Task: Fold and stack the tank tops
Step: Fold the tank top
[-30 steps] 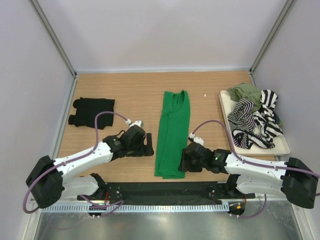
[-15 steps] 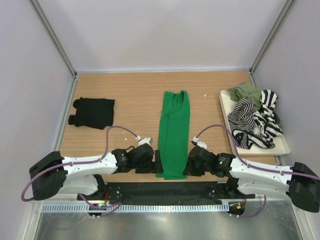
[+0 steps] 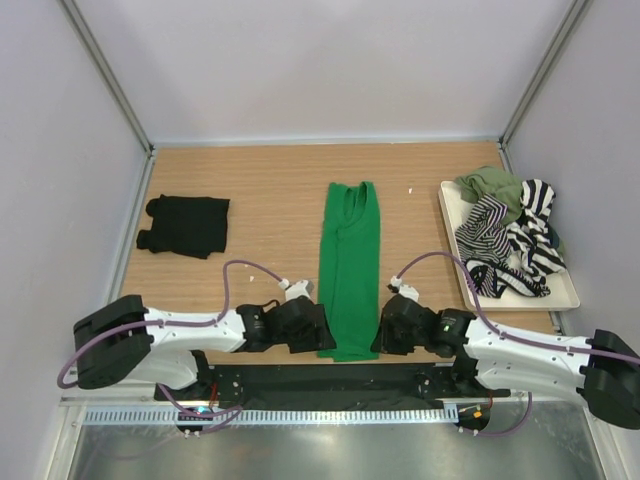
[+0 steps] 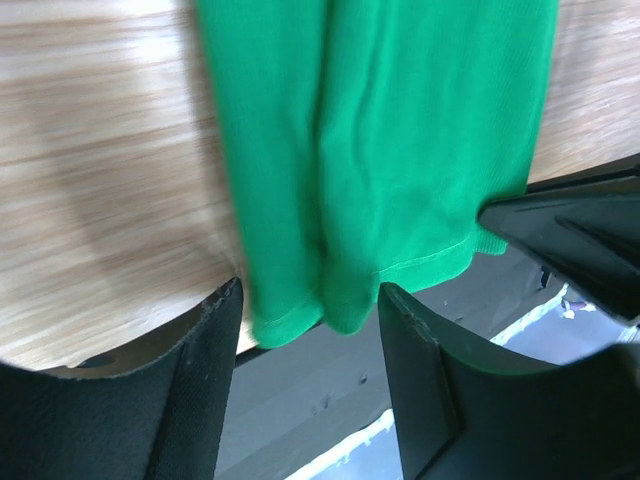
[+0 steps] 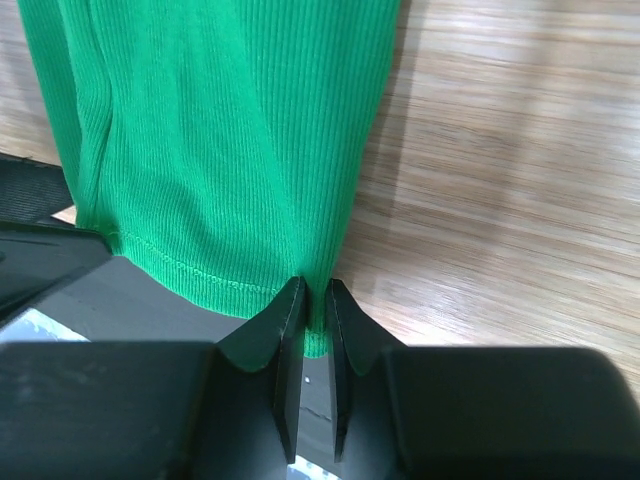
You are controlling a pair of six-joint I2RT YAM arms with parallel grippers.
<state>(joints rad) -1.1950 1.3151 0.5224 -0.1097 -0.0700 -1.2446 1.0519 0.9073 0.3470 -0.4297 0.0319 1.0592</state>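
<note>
While my right gripper [image 5: 314, 290] pinches one near hem corner of the green tank top [image 3: 348, 270], left gripper [image 4: 308, 295] straddles the other, unclosed. Crosswise fold starting; next I close left.

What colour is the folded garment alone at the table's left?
The folded cloth tank top is plain black, best seen in top external view.
</note>
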